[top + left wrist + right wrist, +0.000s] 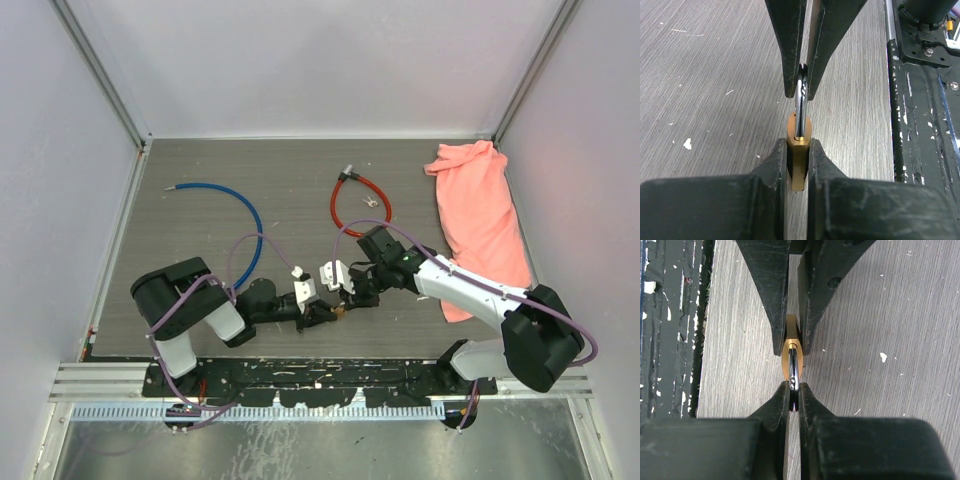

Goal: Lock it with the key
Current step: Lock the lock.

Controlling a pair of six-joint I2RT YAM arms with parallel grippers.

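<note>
A brass padlock point(799, 165) hangs just above the table between both grippers, near the front middle point(337, 310). My left gripper point(799, 145) is shut on the brass body, one finger on each flat side. The silver shackle point(800, 105) sticks out of the body's end, and my right gripper point(794, 387) is shut on it from the opposite side. The padlock body point(787, 360) shows beyond the right fingertips. A small silver thing, perhaps the key point(371, 200), lies on the table by the red cable, far from both grippers.
A red cable loop point(345, 205) lies behind the grippers and a blue cable point(240, 205) to the left. A pink cloth point(480, 215) lies along the right wall. The black mounting rail point(925, 125) runs close to the grippers at the table's front edge.
</note>
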